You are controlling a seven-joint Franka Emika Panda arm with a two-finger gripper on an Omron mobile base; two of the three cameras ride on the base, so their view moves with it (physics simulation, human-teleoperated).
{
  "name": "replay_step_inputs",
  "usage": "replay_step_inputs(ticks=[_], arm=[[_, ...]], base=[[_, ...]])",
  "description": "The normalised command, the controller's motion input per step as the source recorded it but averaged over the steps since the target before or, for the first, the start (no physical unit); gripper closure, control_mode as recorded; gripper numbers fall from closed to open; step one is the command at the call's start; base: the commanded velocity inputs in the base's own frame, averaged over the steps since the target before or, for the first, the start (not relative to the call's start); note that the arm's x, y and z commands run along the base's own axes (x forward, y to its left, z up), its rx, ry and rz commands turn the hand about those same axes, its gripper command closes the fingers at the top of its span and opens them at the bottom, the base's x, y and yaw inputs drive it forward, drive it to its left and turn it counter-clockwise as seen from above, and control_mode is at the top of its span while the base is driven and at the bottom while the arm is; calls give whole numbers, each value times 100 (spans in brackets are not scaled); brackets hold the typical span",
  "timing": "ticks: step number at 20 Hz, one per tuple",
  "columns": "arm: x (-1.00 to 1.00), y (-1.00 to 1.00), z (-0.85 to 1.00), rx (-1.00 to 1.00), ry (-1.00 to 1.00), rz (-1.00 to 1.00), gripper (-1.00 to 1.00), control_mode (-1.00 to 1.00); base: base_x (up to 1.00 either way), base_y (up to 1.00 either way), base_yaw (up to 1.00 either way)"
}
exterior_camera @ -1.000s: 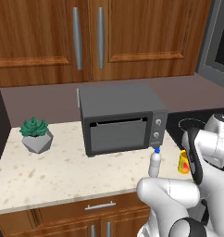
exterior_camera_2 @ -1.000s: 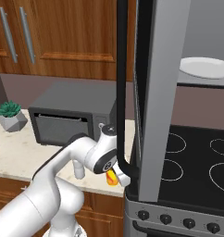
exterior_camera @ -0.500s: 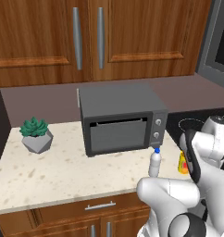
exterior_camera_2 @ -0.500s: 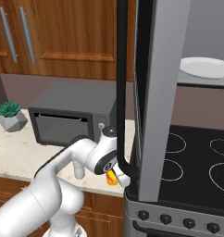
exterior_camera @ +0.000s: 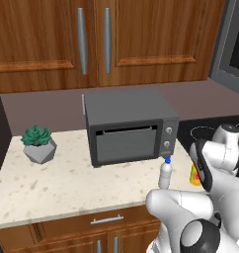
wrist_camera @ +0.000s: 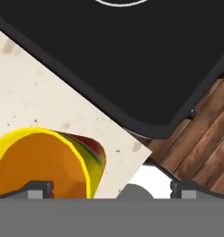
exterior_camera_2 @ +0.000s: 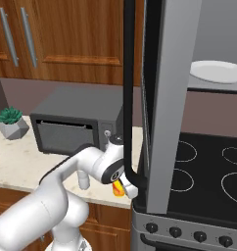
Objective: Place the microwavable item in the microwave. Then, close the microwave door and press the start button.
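Yellow cup (wrist_camera: 44,162) just beyond the spread fingers' (wrist_camera: 40,189) left tip

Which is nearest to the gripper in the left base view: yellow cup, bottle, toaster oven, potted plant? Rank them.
Gripper hangs open over the counter's right end.
1. Yellow cup, right under it.
2. Blue-capped bottle, just left.
3. Toaster oven, centre back.
4. Potted plant, far left.

In the left base view the arm hides part of the yellow cup (exterior_camera: 193,174). In the hand view the cup (wrist_camera: 49,162) lies ahead of the tool (wrist_camera: 111,189), its lower part cut off. The frame clips the stovetop (wrist_camera: 132,60) beyond it.
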Motion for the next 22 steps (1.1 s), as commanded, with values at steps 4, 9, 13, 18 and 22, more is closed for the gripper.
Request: replay_step_inputs(ticks=[4, 9, 13, 18, 22], arm=[[0, -6, -14, 0, 6, 0, -100, -100], [5, -1, -12, 0, 7, 0, -100, -100], [13, 0, -8, 0, 7, 0, -100, -100], [7, 0, -6, 0, 6, 0, -100, -100], [0, 0, -20, 0, 6, 0, 100, -100]], base=[[0, 0, 0], [0, 0, 0], [0, 0, 0], [0, 0, 0], [0, 0, 0]])
